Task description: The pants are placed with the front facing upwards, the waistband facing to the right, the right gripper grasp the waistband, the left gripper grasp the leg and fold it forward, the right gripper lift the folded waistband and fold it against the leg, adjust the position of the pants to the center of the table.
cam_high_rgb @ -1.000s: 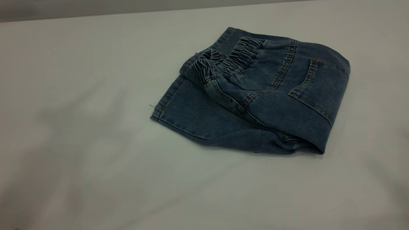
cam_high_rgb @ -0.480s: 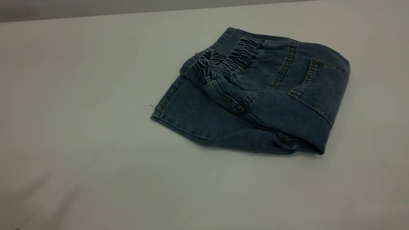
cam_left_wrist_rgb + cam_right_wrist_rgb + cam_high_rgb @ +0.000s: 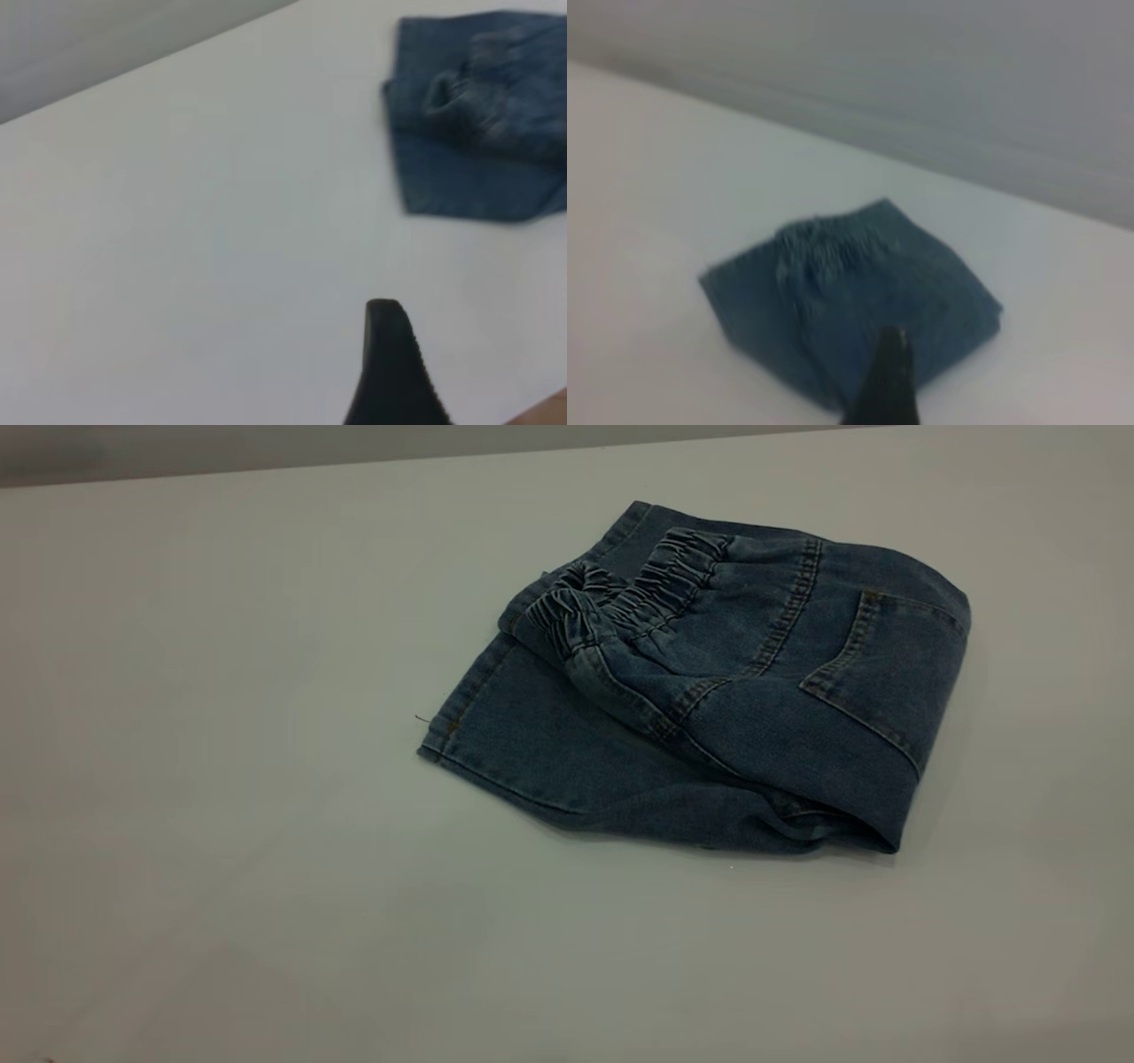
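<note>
The pants (image 3: 709,700) lie folded on the bench (image 3: 221,824), waistband (image 3: 620,598) on top, while the left claw (image 3: 394,372) and right claw (image 3: 886,381) hover clear, their openings impossible to tell.

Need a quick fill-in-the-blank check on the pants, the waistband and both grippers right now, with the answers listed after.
1. The pants lie ______ on the table, not spread flat.
2. The ruched waistband rests on ______ of the folded denim.
3. In the exterior view, ______ gripper is in the picture.
4. In its wrist view, the left gripper is ______ from the pants, not touching them.

Missing words: folded; top; neither; apart
</note>
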Controlling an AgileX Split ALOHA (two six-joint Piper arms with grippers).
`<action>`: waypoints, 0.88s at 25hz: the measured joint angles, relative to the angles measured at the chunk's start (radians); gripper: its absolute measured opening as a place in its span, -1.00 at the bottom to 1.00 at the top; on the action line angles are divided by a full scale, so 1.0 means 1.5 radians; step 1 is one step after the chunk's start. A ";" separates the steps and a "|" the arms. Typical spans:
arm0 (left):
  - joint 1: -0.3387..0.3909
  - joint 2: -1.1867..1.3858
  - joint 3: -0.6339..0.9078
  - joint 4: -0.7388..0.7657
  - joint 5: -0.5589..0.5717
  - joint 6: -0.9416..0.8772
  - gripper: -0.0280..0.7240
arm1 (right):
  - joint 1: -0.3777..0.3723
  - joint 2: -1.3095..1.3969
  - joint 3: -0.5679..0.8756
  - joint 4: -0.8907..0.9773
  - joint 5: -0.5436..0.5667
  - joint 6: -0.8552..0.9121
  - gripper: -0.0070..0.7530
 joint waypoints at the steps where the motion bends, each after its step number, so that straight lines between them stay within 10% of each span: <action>1: 0.000 -0.029 0.027 0.011 0.000 -0.003 0.18 | 0.000 -0.014 0.023 -0.001 0.000 -0.009 0.52; 22: 0.000 -0.163 0.227 0.079 -0.077 -0.155 0.18 | 0.000 -0.060 0.229 -0.252 -0.108 0.241 0.52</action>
